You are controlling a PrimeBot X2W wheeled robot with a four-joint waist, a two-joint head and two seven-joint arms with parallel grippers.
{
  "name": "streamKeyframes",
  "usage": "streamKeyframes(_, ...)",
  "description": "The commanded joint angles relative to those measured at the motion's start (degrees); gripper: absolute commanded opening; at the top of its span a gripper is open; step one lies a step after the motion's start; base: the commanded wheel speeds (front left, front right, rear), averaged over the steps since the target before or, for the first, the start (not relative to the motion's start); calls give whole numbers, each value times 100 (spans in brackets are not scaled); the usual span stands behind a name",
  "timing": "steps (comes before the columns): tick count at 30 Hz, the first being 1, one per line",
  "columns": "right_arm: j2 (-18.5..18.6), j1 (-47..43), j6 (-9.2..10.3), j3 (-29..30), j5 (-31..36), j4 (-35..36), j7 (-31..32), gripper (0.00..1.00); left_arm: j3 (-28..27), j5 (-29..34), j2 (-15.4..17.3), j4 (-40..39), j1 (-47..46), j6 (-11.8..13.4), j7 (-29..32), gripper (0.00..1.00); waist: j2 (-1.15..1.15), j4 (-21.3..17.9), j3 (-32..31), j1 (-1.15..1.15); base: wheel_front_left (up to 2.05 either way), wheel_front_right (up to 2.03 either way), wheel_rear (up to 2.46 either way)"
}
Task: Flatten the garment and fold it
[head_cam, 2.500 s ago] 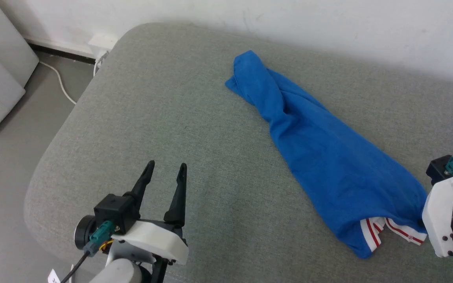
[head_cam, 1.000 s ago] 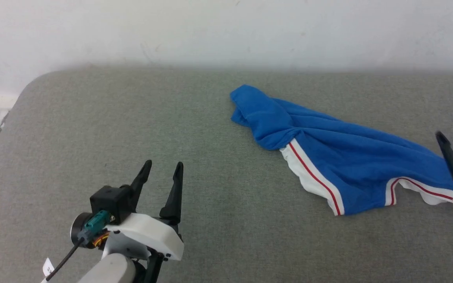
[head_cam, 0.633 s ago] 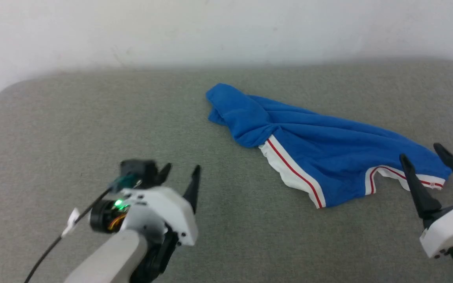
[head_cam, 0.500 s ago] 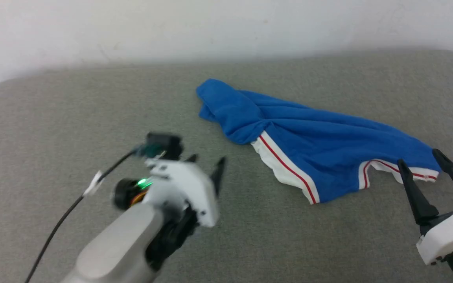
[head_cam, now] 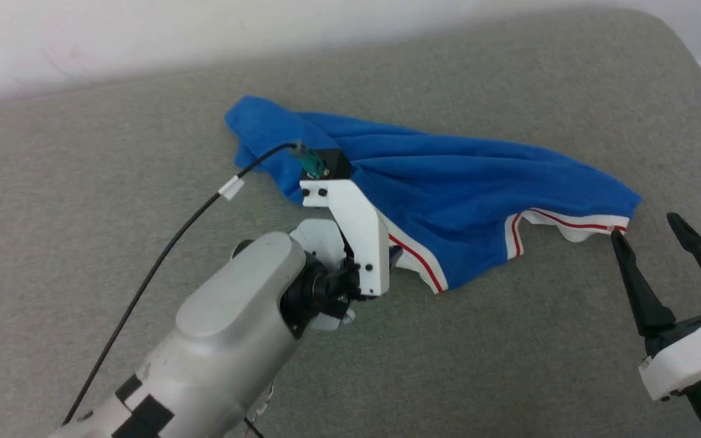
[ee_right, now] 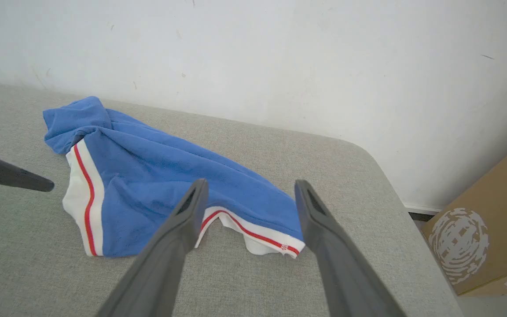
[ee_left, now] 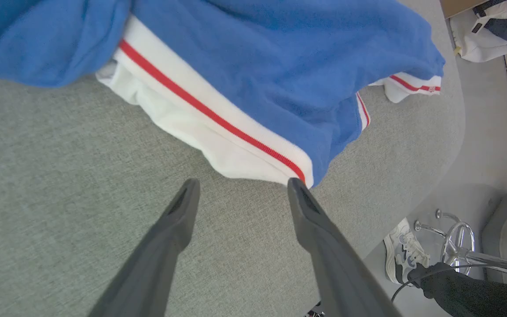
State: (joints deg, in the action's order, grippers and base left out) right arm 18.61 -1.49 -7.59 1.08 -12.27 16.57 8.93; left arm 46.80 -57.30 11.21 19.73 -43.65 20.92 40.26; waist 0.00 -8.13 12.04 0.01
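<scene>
The left gripper (ee_left: 243,184), jaws apart, points at the white hem of the crumpled garment (head_cam: 448,176) (right gripper (head_cam: 644,227) likewise apart, nearby).

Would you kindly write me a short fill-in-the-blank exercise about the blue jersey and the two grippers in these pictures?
1. The crumpled bright blue jersey lies on a ____ upholstered surface.
2. The thin stripe running along its white trim is ____.
3. The left gripper and the right gripper both stand ____, holding nothing.

Missing words: grey; red; open.
</scene>
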Motion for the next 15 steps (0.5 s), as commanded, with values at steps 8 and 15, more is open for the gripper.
streamKeyframes(8, -150, 193, 10, -58, 80, -9, -173, 100, 100, 199, -88, 782, -448, 16, -6, 100, 0, -380, 489, -1, 0, 0, 0)
streamKeyframes(15, -181, 241, 10, 47, 100, 1, -227, 100, 262, 100, -161, 1020, -391, -294, 193, 0, 0, -337, 591, -1, 0, 0, 0)
